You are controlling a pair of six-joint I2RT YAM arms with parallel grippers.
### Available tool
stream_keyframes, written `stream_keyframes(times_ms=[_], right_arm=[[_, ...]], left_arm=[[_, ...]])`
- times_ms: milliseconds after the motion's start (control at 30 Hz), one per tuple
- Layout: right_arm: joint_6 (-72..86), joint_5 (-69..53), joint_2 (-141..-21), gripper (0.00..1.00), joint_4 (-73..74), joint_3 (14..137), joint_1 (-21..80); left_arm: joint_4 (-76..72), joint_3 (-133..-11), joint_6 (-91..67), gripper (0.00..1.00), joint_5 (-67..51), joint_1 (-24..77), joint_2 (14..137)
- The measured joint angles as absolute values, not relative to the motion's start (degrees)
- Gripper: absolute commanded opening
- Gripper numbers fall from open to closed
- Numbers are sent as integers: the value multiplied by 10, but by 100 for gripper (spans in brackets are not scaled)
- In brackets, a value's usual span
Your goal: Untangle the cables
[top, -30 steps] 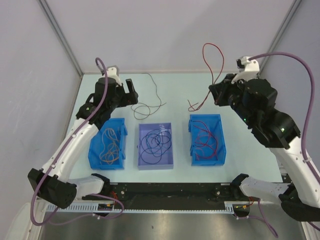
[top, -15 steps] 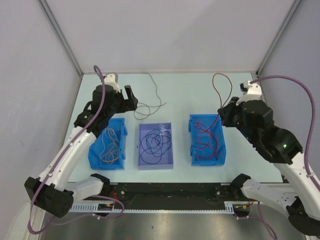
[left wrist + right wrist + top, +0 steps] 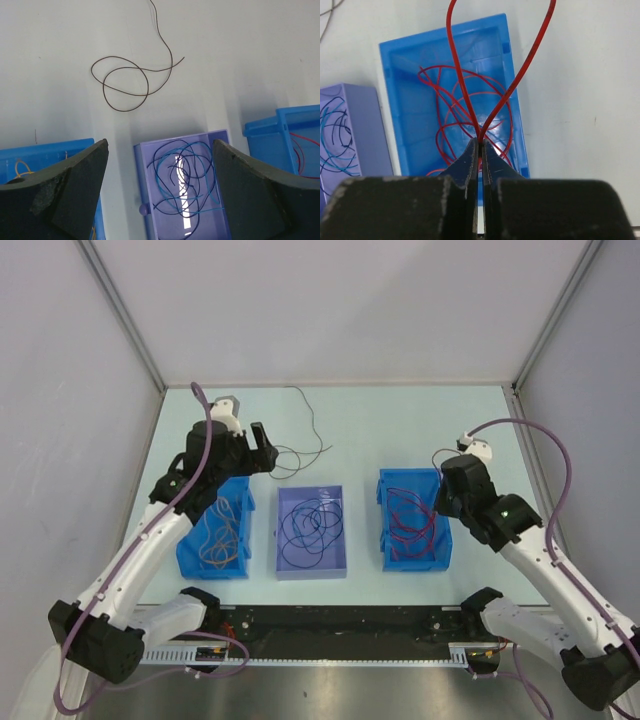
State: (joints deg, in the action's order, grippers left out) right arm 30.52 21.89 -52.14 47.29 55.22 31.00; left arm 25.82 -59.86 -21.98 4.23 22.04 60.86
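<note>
**Red cable pinched over the right bin**

My right claw [image 3: 480, 150] is closed tight on a red cable [image 3: 480, 132]. Its two strands meet at my fingertips, then spread apart like a narrow V and run out of the top of the wrist view. Behind them lies the right blue bin [image 3: 408, 474], where more red cables [image 3: 405, 520] sit in loose loops on its floor. From above, my right wrist hangs over the far right corner of that bin.

In the middle stands the purple bin [image 3: 312, 571], holding navy and blue cables [image 3: 310, 523] coiled over one another. Beside it is the left blue bin [image 3: 186, 545], with orange-tan cables [image 3: 222, 530] in it. The three bins stand in a row, apart from each other.

One dark cable [image 3: 125, 110] lies alone on the pale surface [image 3: 380, 420] beyond the bins. It makes a loose double loop, and a long tail wanders off toward the far edge.

My left claw [image 3: 159, 145] is spread wide and holds nothing. It hovers above the gap between the left blue bin and the purple bin, with the dark cable ahead of it and not touched.
</note>
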Motion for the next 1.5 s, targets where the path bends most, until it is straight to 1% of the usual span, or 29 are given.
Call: stream_keyframes(times_ms=[133,333,533,567,833,933,1133,1500], right_arm=[[304,183,-546,0,436,522,293],[304,125,-619,0,371,497,292],[305,97,-675,0,326,470,291],[311,84,-706,0,306,459,289],[329,36,-814,0,270,452,286],[333,10,-838,0,266,450,281],[331,-12,-834,0,281,452,272],[302,-33,-796,0,433,535,265]], left_arm=[[258,-591,-220,89,42,220,605],[257,-588,-220,89,42,220,603],[258,-588,-219,88,43,220,603],[258,-588,-219,88,43,220,603],[258,-588,-218,88,43,220,607],[258,-588,-215,88,43,220,610],[258,-588,-213,88,43,220,614],[258,-588,-209,87,44,220,614]])
